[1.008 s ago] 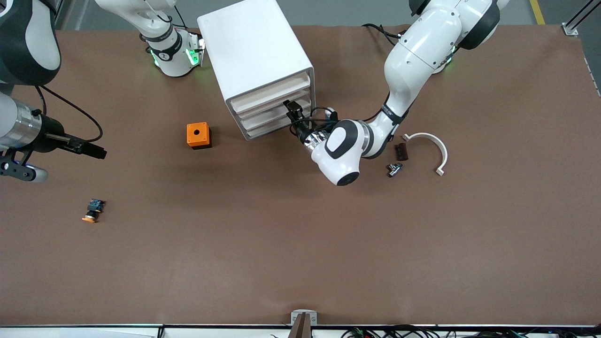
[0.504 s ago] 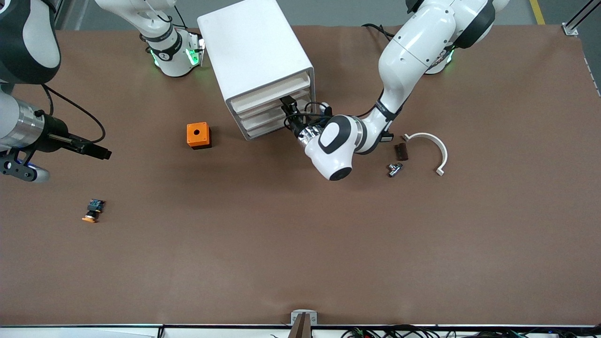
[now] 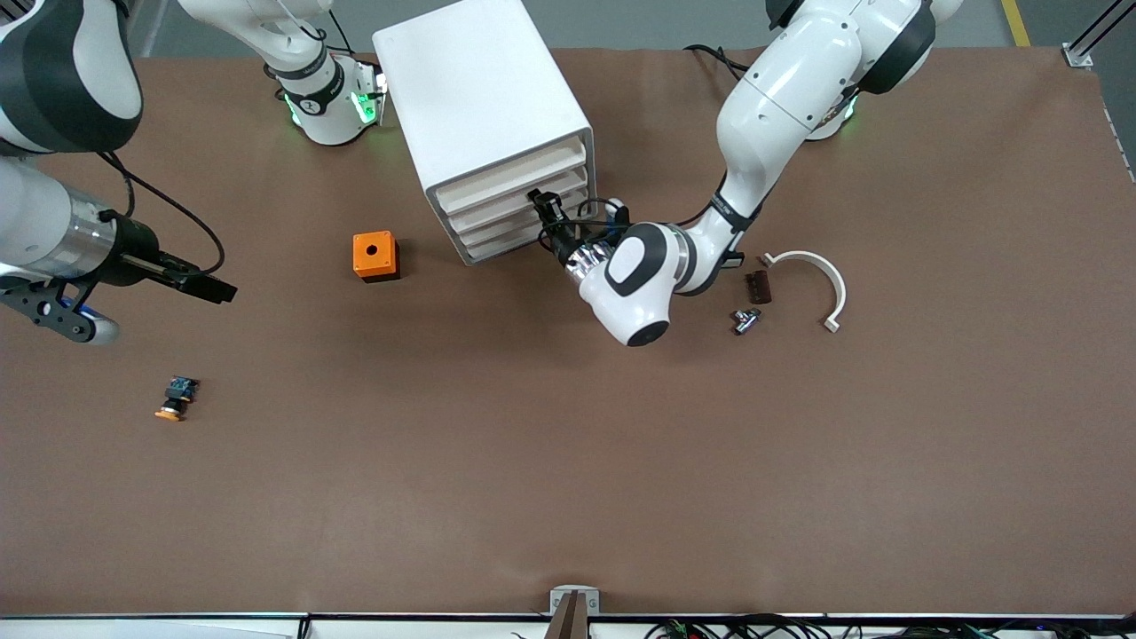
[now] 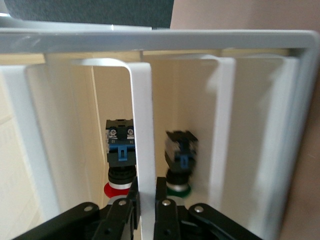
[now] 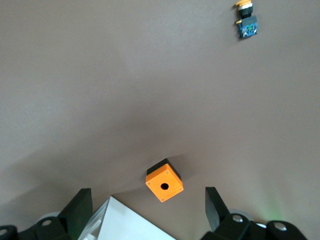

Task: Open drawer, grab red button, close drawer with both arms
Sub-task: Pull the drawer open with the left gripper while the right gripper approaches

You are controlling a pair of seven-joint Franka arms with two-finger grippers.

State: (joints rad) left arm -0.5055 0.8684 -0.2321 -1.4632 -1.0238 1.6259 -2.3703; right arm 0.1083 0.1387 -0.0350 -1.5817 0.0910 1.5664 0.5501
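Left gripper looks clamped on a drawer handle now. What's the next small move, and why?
Probably a straight pull away from the cabinet. The left gripper is shut on the drawer handle, and the drawer still sits flush. The red-capped button and a green-capped one show through the front, so it looks like the right drawer. The right gripper waits open over the table near the orange cube.

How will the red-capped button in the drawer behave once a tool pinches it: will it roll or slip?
The button has a boxy black and blue rear block, so it probably won't roll far. Its round red cap may let it pivot. Hard plastic suggests it's stiff, light, perhaps slippery. It sits in a separate drawer from the green-capped button, so that one shouldn't get nudged.
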